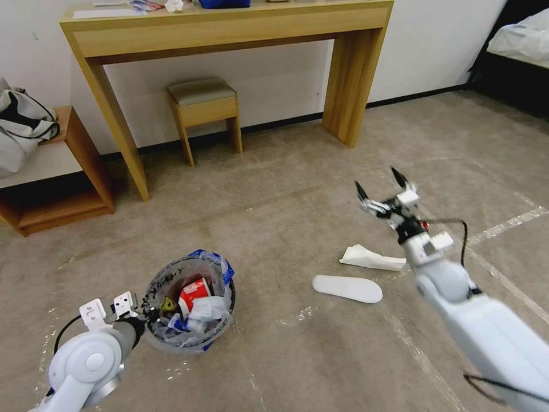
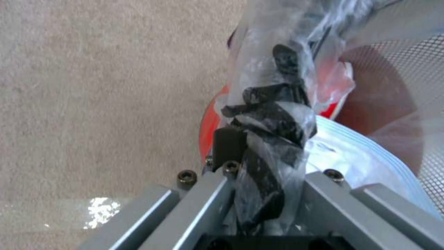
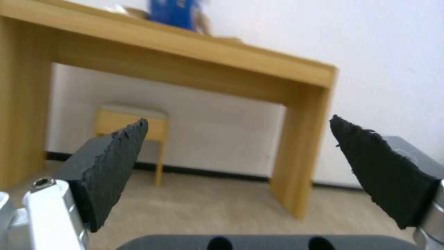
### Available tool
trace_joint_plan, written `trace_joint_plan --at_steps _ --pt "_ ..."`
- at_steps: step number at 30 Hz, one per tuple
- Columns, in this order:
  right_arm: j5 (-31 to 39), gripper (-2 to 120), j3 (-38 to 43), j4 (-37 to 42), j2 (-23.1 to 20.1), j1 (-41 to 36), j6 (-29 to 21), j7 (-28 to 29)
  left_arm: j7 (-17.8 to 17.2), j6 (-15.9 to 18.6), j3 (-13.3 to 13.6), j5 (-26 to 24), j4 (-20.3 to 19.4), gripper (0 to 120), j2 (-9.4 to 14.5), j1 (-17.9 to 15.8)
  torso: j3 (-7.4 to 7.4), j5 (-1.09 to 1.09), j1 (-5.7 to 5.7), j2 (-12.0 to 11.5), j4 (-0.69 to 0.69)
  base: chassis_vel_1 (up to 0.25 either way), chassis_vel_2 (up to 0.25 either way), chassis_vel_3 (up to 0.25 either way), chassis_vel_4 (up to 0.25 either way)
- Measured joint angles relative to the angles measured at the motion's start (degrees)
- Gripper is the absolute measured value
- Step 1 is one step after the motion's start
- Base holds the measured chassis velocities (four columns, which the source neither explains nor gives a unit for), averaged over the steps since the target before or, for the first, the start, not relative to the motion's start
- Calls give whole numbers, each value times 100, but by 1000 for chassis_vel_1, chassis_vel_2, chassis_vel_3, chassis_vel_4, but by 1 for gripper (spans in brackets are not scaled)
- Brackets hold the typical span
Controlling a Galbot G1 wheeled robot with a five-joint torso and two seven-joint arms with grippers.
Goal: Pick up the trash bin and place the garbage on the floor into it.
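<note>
**Left end effector on bin liner; right end effector open and raised**

We log the trash bin (image 1: 189, 306) on the beige carpet floor (image 1: 297, 217), at lower left of the head view. It is a small round pail with a grey mesh wall, lined by a crinkled clear bag with black print and blue handles. Inside we see a red-and-white carton (image 1: 193, 293) and crumpled white wrappers.

The left wrist view adds what the head view lacks: the left end effector (image 2: 259, 163) is closed on a twisted fold of the liner at the bin's rim, with something red just beside one dark pad. In the head view the left arm comes in low from the bottom corner, its wrist touching the bin's near-left edge.

Well apart to the right, a flat white slipper (image 1: 347, 288) and a creased white tissue (image 1: 372, 258) lie on the floor, near each other.

The right end effector (image 1: 382, 186) is held above the carpet, fingers spread wide and empty. Its wrist view shows two rough black wedge pads (image 3: 109, 163) aimed at the wooden counter (image 3: 185, 57) and a small stool (image 3: 131, 121).
</note>
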Motion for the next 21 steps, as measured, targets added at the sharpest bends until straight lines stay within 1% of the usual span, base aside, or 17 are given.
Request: trace_joint_plan --at_steps 3,4,5,6,7,8,9,10,12,13,14,16,17,21 --pt "-334 100 692 180 446 -616 -58 98 6 0 -2 -7 -8 0 12 -4 0 -3 0 0 2 0 0 0 0" --pt "-334 100 692 180 446 -616 -58 98 6 0 -2 -7 -8 0 12 -4 0 -3 0 0 2 0 0 0 0" --pt "-349 100 832 245 573 -749 -76 108 10 2 -2 -3 -19 0 16 5 0 -2 0 0 2 0 0 0 0" --pt "-377 100 972 317 735 -886 -103 111 16 6 -1 2 -20 0 22 9 0 -1 0 0 2 0 0 0 0" --pt "-478 100 1159 387 1000 -1051 -107 113 19 11 2 5 -21 0 23 6 0 -3 0 0 1 0 0 0 0" --pt "-478 100 1159 387 1000 -1051 -107 113 19 11 2 5 -21 0 23 6 0 -3 0 0 1 0 0 0 0" --pt "-577 100 1287 448 1236 -1195 -102 112 20 14 6 5 -23 0 24 0 0 -2 0 0 2 0 0 0 0" --pt "-577 100 1287 448 1236 -1195 -102 112 20 14 6 5 -23 0 24 0 0 -2 0 0 2 0 0 0 0" --pt "-830 100 1516 587 1740 -1566 -42 64 18 19 25 6 -24 0 34 -19 1 0 1 0 2 0 0 0 0" --pt "-937 100 1585 615 1880 -1691 11 26 18 24 33 5 -25 0 37 -27 1 -1 1 0 2 0 0 0 0" --pt "-937 100 1585 615 1880 -1691 11 26 18 24 33 5 -25 0 37 -27 1 -1 1 0 2 0 0 0 0" --pt "-1249 100 1815 651 2253 -2011 198 -50 18 27 59 7 -22 0 27 -52 1 0 1 -1 1 0 0 0 0" --pt "-1249 100 1815 651 2253 -2011 198 -50 18 27 59 7 -22 0 27 -52 1 0 1 -1 1 0 0 0 0" --pt "-1370 100 2048 689 2532 -2276 319 -155 20 28 105 11 -9 0 14 -67 1 -3 1 -1 1 0 0 0 0"
